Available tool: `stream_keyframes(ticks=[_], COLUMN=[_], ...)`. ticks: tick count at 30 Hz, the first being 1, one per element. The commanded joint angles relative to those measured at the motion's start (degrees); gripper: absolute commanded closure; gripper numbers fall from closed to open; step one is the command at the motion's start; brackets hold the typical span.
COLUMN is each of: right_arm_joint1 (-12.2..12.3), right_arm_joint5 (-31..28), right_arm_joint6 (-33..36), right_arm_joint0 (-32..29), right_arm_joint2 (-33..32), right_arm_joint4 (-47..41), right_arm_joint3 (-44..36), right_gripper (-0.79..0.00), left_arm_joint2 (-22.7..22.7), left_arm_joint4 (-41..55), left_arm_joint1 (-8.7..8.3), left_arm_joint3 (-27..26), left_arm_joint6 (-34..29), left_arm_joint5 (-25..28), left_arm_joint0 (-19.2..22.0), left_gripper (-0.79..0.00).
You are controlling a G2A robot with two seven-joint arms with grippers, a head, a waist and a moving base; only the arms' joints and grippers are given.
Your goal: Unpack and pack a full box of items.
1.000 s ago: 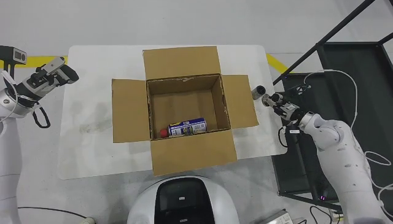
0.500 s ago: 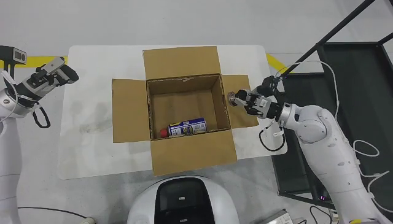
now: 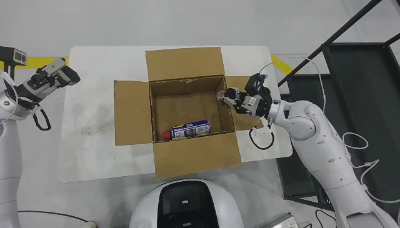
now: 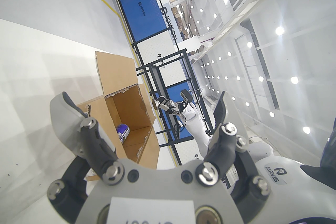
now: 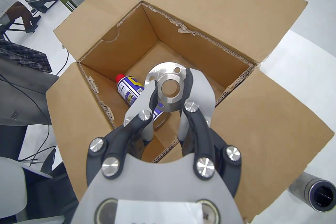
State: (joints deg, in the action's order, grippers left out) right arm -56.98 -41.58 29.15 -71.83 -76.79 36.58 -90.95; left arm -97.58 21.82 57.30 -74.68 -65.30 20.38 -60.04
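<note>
You are seeing the metal flange (image 5: 160, 73) clamped in the right claw (image 5: 172, 84), hanging just above the open cardboard box (image 3: 187, 85) at its right wall. A spray can (image 3: 191, 129) is lying inside against the near wall. The box is sitting on the table (image 3: 94, 65). The left claw (image 4: 143, 107) is hovering at the table's left edge, fingers spread wide.

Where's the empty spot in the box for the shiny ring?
The box floor is bare from the spray can to the wall farthest from the robot, and across to the wall by the right gripper holding the ring. It is crowded only along the robot-side wall, where the can lies.
</note>
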Motion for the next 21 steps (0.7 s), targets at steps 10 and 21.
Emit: stream_keyframes(ticks=[10, 21], right_arm_joint1=[-0.27, -7.6], right_arm_joint5=[1.6, 4.52], right_arm_joint6=[-0.65, 5.91], right_arm_joint0=[1.01, 26.05], right_arm_joint2=[1.32, 28.21], right_arm_joint4=[0.99, 2.76], right_arm_joint3=[-0.44, 14.42], right_gripper=[0.0, 0.0], left_arm_joint2=[0.0, 0.0], left_arm_joint4=[0.0, 0.0], left_arm_joint1=[0.0, 0.0], left_arm_joint3=[0.0, 0.0], left_arm_joint6=[0.0, 0.0], left_arm_joint5=[0.0, 0.0], left_arm_joint0=[0.0, 0.0], left_gripper=[-0.785, -0.785])
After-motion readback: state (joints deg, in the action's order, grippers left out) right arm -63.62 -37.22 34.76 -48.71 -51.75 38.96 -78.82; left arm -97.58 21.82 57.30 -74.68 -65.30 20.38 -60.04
